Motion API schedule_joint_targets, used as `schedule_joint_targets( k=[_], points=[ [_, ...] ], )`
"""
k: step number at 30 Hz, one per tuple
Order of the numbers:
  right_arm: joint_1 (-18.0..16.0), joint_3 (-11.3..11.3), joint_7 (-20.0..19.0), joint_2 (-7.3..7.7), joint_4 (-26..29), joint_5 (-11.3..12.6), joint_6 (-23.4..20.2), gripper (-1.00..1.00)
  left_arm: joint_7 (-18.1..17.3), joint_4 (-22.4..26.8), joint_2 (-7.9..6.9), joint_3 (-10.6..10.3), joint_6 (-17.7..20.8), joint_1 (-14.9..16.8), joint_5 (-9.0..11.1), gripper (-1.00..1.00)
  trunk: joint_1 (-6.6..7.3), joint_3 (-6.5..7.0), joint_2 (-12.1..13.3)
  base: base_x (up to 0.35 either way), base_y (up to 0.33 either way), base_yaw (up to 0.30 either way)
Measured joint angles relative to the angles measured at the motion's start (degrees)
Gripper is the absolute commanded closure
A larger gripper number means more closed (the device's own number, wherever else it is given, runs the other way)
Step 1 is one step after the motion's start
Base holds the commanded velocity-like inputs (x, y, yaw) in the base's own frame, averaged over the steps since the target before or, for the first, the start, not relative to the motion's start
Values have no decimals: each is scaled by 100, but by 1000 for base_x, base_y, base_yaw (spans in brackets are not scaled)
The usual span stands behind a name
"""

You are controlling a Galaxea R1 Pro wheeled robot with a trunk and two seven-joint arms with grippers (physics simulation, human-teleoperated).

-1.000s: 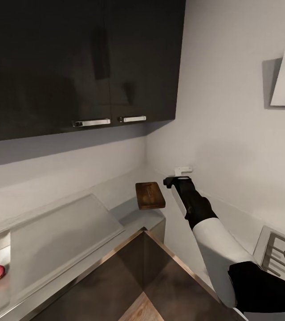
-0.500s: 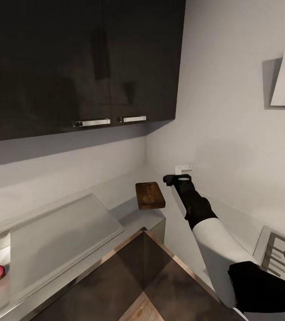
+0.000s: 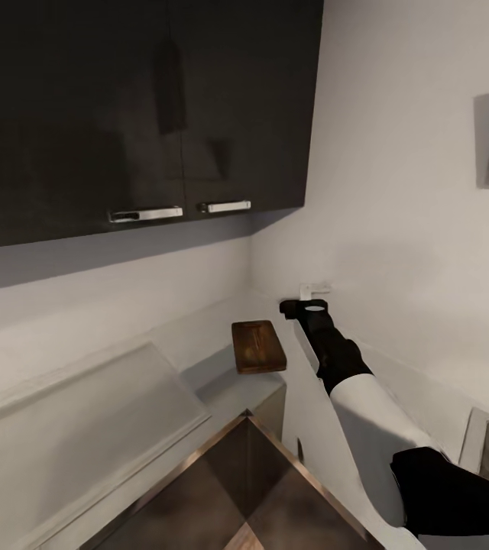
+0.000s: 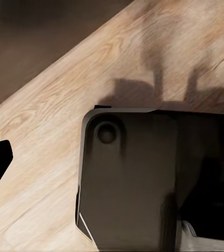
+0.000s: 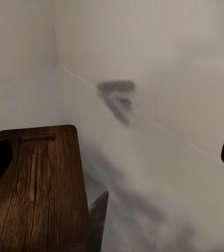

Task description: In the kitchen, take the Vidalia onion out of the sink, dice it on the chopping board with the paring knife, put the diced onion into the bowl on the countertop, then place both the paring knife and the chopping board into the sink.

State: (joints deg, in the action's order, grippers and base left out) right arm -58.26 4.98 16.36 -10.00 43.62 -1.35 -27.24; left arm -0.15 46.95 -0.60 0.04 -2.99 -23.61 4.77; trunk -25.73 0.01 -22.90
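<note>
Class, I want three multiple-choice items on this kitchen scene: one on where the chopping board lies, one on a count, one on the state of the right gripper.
1. The chopping board lies:
A. on the pale worktop beside the right gripper
B. on the floor
C. in a cupboard

2. Handles on the dark wall cabinets:
A. none
B. two
C. five

3. The right gripper is:
A. holding the board
B. holding a knife
C. open and empty

Answers: 1 A, the board rests flat by the corner; 2 B, two silver bars show; 3 C, its fingers stand apart with nothing between.
</note>
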Motion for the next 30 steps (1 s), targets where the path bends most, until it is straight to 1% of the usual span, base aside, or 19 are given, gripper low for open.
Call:
schedule_joint_targets(
  k=[3, 8, 15, 21, 30],
  points=[
    [0, 0, -4, 0, -11, 0, 1, -100, 3, -64, 62, 2, 0, 0, -1, -100, 0, 0, 0, 344, 0, 0],
    [0, -1, -5, 0, -18, 0, 2, -100, 2, -101, 91, 4, 1, 1, -7, -100, -2, 0, 2, 273, 0, 0],
    [0, -6, 3, 0, -36, -2, 2, -100, -1, -289, 103, 0, -6, 1, -7, -100, -3, 0, 1, 32, 0, 0],
    [0, -3, -9, 0, -141, -7, 2, -100, -1, -332, 103, 4, -8, 1, -8, -100, -3, 0, 1, 13, 0, 0],
    [0, -9, -22, 0, -211, -8, 2, -100, 2, -335, 103, 4, -8, 1, -8, -100, -1, 0, 1, 128, 0, 0]
  ],
)
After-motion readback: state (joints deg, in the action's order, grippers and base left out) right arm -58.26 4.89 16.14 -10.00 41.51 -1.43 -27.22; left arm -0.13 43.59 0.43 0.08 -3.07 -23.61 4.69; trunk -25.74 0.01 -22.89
